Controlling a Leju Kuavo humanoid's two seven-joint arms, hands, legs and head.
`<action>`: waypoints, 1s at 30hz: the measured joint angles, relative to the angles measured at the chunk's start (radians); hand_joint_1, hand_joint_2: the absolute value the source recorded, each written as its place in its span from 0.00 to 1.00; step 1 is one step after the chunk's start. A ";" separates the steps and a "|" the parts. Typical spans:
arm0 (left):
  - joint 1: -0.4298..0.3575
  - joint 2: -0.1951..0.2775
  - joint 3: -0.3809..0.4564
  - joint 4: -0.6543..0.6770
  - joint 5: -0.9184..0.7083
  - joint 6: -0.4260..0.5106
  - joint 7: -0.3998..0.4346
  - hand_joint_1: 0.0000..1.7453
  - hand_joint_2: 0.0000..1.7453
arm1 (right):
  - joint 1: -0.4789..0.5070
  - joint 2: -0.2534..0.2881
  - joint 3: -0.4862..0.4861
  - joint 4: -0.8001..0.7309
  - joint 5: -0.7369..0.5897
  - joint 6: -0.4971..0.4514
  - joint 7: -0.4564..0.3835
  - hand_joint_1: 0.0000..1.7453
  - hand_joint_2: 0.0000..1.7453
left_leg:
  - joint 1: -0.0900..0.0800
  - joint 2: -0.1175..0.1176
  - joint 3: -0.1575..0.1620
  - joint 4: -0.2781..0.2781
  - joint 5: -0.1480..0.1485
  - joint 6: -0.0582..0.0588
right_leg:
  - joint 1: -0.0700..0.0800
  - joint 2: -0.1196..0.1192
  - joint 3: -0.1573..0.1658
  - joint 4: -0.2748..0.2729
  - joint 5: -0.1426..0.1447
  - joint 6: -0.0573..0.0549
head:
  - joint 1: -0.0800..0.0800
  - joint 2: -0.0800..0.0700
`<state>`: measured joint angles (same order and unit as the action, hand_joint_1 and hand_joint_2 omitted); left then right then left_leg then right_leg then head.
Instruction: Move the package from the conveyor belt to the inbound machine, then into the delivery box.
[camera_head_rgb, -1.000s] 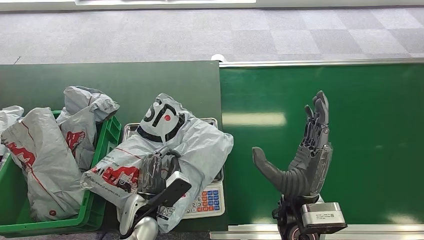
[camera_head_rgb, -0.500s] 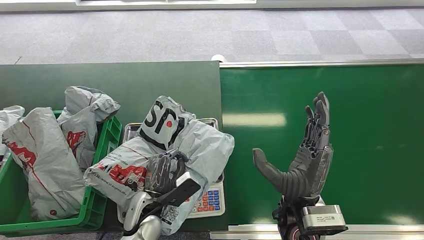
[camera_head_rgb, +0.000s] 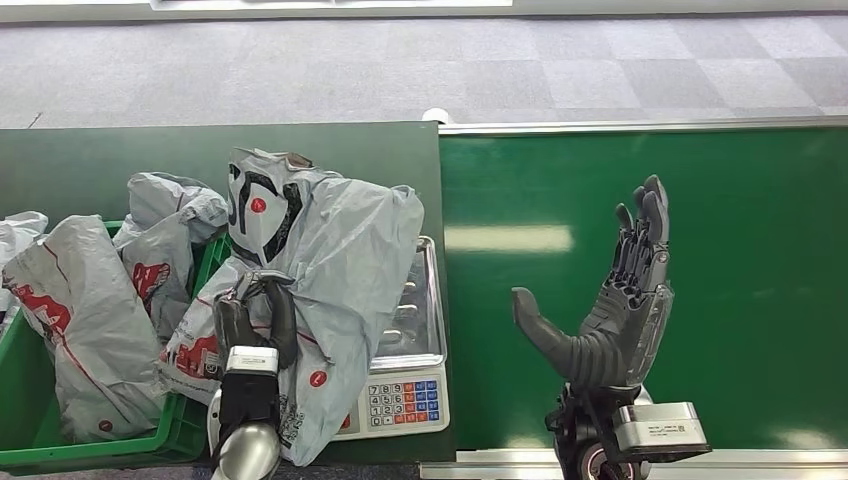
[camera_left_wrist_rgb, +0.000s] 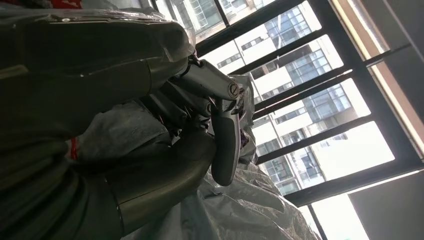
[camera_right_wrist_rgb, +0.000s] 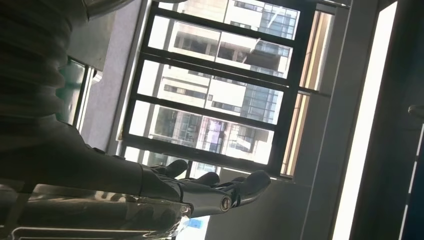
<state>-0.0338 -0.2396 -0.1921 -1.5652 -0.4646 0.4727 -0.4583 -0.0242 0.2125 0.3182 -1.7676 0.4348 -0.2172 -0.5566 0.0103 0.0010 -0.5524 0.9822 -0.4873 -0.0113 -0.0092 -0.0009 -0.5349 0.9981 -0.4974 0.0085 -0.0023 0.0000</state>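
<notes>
My left hand (camera_head_rgb: 257, 322) grips the package (camera_head_rgb: 320, 270), a crinkled grey plastic mailer with black and red print, slack and folded over on itself. It hangs lifted and tilted, its lower edge over the scale (camera_head_rgb: 405, 345) and its upper end toward 11 o'clock, near the green crate (camera_head_rgb: 190, 420). The scale has a shiny ribbed steel pan and a keypad of white, blue and red keys at its 6 o'clock edge. In the left wrist view my dark fingers (camera_left_wrist_rgb: 220, 135) curl tight into the wrinkled film.

The crate, hard plastic, sits at 9 o'clock from the scale and holds more grey mailers (camera_head_rgb: 80, 310) of the same glossy sort. Both rest on the dark green bench (camera_head_rgb: 130, 150).

My right hand (camera_head_rgb: 615, 320) stands upright over the smooth green belt (camera_head_rgb: 760, 270) at 3 o'clock, palm turned left, fingers wide and straight, thumb stuck out, holding nothing.
</notes>
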 joint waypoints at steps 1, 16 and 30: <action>0.004 0.002 0.002 -0.016 0.002 0.000 -0.002 1.00 1.00 | -0.001 0.000 0.000 0.002 -0.002 0.001 0.000 0.00 1.00 | 0.000 0.000 0.000 0.000 0.000 0.000 | 0.000 0.000 0.000 0.000 0.000 0.000 | 0.000 0.000; 0.027 0.063 0.199 -0.285 0.089 0.208 -0.227 1.00 1.00 | -0.023 0.000 -0.002 0.204 -0.026 0.076 -0.011 0.00 1.00 | 0.001 0.000 0.000 0.000 0.000 0.000 | 0.001 0.000 0.000 0.000 -0.001 0.000 | 0.000 0.000; -0.061 0.161 0.658 -0.264 0.241 0.208 -0.202 1.00 1.00 | 0.023 -0.008 -0.016 0.341 -0.080 0.043 -0.035 0.00 1.00 | 0.001 0.000 0.000 -0.001 0.000 0.000 | 0.001 0.000 -0.001 0.000 -0.001 -0.001 | 0.000 0.000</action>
<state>-0.0948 -0.0781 0.4662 -1.8297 -0.2232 0.6811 -0.6603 -0.0016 0.2041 0.3024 -1.4270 0.3548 -0.1741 -0.5912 0.0115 0.0013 -0.5526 0.9816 -0.4871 -0.0118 -0.0082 -0.0006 -0.5358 0.9984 -0.4981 0.0079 -0.0018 0.0000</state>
